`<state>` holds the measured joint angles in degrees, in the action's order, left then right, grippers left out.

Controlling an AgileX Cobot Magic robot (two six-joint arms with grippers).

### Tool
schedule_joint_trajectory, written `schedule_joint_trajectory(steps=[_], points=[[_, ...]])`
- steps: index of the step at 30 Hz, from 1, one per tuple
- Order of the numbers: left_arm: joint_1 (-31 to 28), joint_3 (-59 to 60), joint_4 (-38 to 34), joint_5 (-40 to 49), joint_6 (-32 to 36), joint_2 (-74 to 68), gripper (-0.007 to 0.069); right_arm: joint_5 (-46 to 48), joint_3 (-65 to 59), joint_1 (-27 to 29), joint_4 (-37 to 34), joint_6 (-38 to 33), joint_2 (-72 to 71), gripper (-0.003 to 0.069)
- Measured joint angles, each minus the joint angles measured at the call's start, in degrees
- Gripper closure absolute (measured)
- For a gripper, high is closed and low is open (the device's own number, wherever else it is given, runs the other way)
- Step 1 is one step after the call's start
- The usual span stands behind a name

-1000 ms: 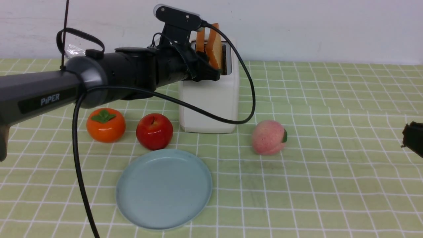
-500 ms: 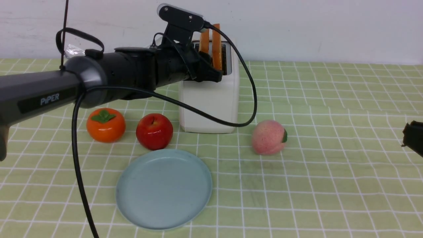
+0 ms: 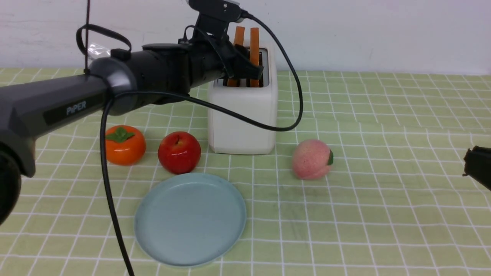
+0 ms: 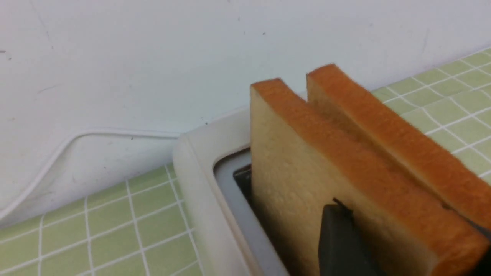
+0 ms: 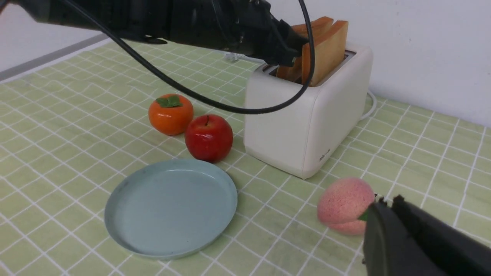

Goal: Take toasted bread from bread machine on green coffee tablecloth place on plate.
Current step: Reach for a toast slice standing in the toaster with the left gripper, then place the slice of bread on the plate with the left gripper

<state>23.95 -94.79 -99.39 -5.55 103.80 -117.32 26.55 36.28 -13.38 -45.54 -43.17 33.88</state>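
Two slices of toasted bread stand upright in the slots of the white bread machine (image 3: 243, 119), on the green coffee tablecloth (image 3: 383, 191). My left gripper (image 3: 241, 71) reaches in from the left and is shut on the left slice (image 3: 238, 36). In the left wrist view one finger (image 4: 339, 241) lies on that slice's pale face (image 4: 291, 168), the other in the gap before the second slice (image 4: 383, 115). The right slice (image 3: 254, 42) is free. The pale blue plate (image 3: 190, 218) lies bare in front of the bread machine. My right gripper (image 3: 475, 163) hovers shut at the far right, holding nothing.
An orange persimmon (image 3: 122, 145) and a red apple (image 3: 179, 152) sit between the plate and the bread machine's left side. A pink peach (image 3: 311, 159) lies to its right, well away from my right gripper (image 5: 387, 201). The left arm's black cable (image 3: 284, 126) hangs across the bread machine's front.
The right slice was turned askew a second ago and now stands straight. My left arm has risen slightly, still gripping the left slice. The right gripper has barely moved.
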Motion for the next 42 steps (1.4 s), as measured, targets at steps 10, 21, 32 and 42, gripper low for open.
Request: schedule_joint_trajectory(steps=[10, 21, 32, 42], points=[[0.0, -0.1, 0.0, -0.4, 0.0, -0.2, 0.0466, 0.0, 0.0, 0.0, 0.0, 0.0, 0.0, 0.0638], [0.0, -0.1, -0.2, -0.9, -2.6, 3.3, 0.0537, 0.0, 0.0, 0.0, -0.1, 0.0, 0.0, 0.0654], [0.0, 5.3, -0.2, 0.0, -10.8, 21.5, 0.0537, -1.4, 0.0, 0.0, -2.1, 0.0, 0.0, 0.0657], [0.0, 33.2, 0.2, 13.8, -21.3, 42.3, 0.0537, -0.3, 0.0, 0.0, -4.2, 0.0, 0.0, 0.0657]])
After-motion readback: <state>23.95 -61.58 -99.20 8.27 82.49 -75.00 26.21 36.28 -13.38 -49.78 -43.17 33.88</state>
